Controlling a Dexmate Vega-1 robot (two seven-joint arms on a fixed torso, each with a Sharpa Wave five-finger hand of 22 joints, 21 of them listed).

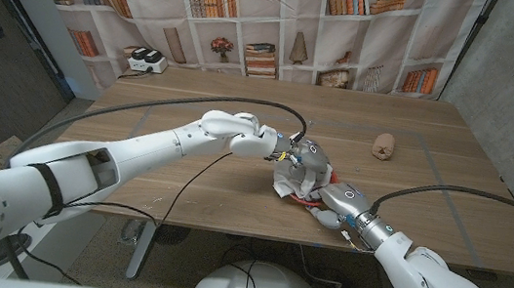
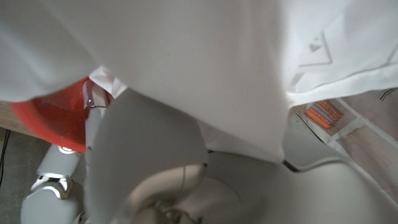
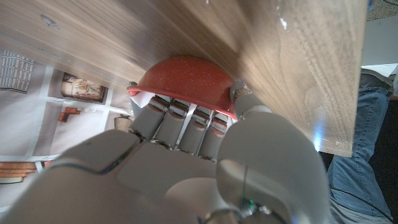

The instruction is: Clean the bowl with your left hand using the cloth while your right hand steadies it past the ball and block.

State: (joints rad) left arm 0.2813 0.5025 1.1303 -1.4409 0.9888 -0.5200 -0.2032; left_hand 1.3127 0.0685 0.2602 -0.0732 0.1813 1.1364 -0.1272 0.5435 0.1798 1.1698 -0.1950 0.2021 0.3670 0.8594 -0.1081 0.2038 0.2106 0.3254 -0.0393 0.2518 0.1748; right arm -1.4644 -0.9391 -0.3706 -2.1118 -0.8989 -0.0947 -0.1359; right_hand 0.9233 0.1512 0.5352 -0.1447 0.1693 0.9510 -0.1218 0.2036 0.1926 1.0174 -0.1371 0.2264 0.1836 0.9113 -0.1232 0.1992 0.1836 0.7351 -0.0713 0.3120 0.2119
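Head view, left to right: white left arm (image 1: 128,153) reaching in from the lower left corner across the wooden table (image 1: 183,189), ending in the left hand (image 1: 281,150) near the table's middle, fingers bunched over a pale grey-white cloth (image 1: 301,172) and pressing it down into the red bowl (image 1: 307,198). Only a thin red rim of the bowl visible beneath the cloth, close to the near edge of the table. Just right of it, the right hand (image 1: 340,202) against the bowl's side, fingers wrapped onto the rim, with the right arm (image 1: 436,284) running off to the lower right corner. Farther back and to the right, well apart from the hands, a small tan rounded object (image 1: 383,147) lying on the table; whether ball or block, cannot tell. At the far left back edge, a white box with dark tops (image 1: 145,60) before a printed bookshelf backdrop (image 1: 253,16). Left wrist view: white cloth (image 2: 186,68) draped close across the lens, a patch of the red bowl (image 2: 53,118) peeking from under it, grasp itself hidden by the fabric. Right wrist view: right hand (image 3: 180,162) from behind, fingers (image 3: 186,121) curled over the rim of the red bowl (image 3: 183,74), thumb set on its edge, bowl standing on the wood-grain table (image 3: 280,56); blue jeans of a person (image 3: 364,149) at the picture's edge.
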